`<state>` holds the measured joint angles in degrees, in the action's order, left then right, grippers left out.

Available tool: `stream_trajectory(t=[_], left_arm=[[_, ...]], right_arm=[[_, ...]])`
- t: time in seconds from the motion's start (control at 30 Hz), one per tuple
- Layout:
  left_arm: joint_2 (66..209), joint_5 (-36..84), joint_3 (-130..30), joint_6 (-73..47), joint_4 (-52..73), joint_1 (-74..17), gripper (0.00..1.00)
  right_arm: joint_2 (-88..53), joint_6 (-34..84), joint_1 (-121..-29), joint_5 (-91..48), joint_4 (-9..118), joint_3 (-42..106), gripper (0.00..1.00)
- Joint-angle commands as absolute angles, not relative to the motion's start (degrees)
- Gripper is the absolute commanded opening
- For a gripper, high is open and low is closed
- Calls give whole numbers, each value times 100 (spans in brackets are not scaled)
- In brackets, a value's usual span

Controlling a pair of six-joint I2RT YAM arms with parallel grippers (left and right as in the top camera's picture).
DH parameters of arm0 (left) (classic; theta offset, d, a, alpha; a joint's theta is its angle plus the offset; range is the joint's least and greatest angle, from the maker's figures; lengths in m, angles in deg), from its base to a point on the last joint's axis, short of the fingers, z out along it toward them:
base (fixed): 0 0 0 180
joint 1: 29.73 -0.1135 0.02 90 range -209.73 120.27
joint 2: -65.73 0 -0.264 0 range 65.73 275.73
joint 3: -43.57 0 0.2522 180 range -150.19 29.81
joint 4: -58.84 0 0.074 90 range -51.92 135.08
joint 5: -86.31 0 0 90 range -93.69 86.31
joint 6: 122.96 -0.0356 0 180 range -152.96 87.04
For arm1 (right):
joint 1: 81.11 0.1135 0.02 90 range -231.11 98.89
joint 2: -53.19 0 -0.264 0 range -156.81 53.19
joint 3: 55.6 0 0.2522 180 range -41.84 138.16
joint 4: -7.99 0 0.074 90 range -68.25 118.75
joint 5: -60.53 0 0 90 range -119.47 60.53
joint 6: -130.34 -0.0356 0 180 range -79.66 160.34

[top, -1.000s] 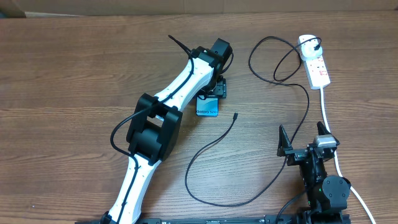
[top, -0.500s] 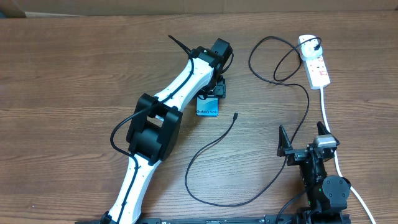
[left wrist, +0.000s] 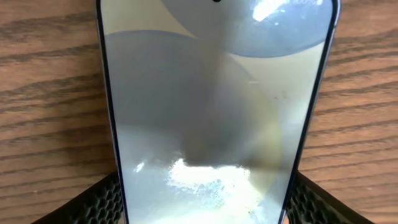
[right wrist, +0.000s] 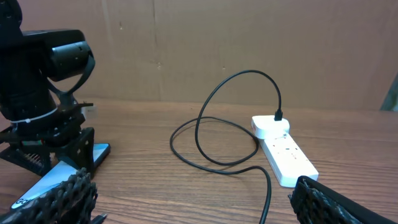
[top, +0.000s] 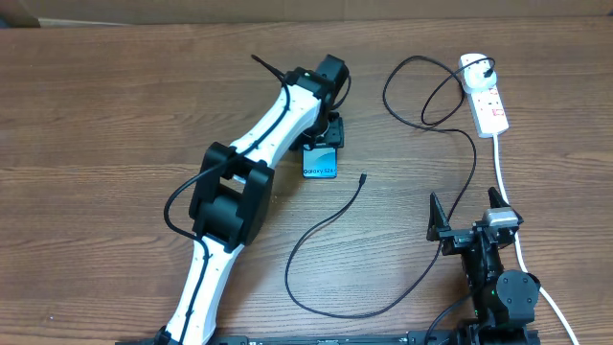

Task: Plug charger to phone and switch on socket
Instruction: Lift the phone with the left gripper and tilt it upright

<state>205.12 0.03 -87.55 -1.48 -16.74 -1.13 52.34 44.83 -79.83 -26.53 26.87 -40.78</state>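
- black connector tip [top: 363, 177] of the charger [top: 316, 235] lies loose on the table [top: 115, 115], near the phone [top: 321, 164] but not touching it. its plug [top: 489, 69] already sits in the rounded end of the socket [top: 487, 103].
- step in hand, as i judge it: steadying the phone so the tip can go into its port. it goes best with a square grip on the long edges, the phone kept low and level, and the short edge that faces the tip left uncovered.
- left hand [left wrist: 214, 208] is closing on the phone. in the left wrist view its ribbed pads [left wrist: 99, 199] sit against both long sides, and the glossy screen fills the space between them. i cannot tell whether the phone is lifted off the table.
- a squeeze that is too hard or off-centre could twist the slim phone out of line with the tip, so an even, moderate grip seems wise.
- right hand [right wrist: 193, 202] is spread wide and holds nothing. it is parked at the near edge of the table, well apart from the tip and next to the thick white cord [top: 503, 172].
- the right hand looks like the one to fetch the cable. pinching close behind the tip should stop the thin lead from bending as it is pushed in.
- switching the socket on is not yet done and comes after the plugging. i cannot tell from these views whether it is on or off.
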Motion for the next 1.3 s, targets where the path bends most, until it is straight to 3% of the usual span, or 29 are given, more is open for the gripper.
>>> stream_trajectory(t=[0.0,0.2,0.73,1.1,1.27], left_arm=[[20779,915,-8532,-141,-1689,-327,68],[20779,1938,-8537,-144,-1729,-672,63],[20779,5260,-8537,-150,-1715,-1306,64],[20779,5584,-8537,-172,-1729,-1595,64],[20779,6318,-8537,-170,-1700,-1597,64]], right_arm=[[5302,4489,-7946,-2688,2644,-4135,100],[5302,4492,-7946,-2688,2644,-4135,100],[5302,4492,-7946,-2688,2644,-4135,100],[5302,4492,-7946,-2688,2644,-4135,100],[5302,4489,-7946,-2688,2644,-4135,100]])
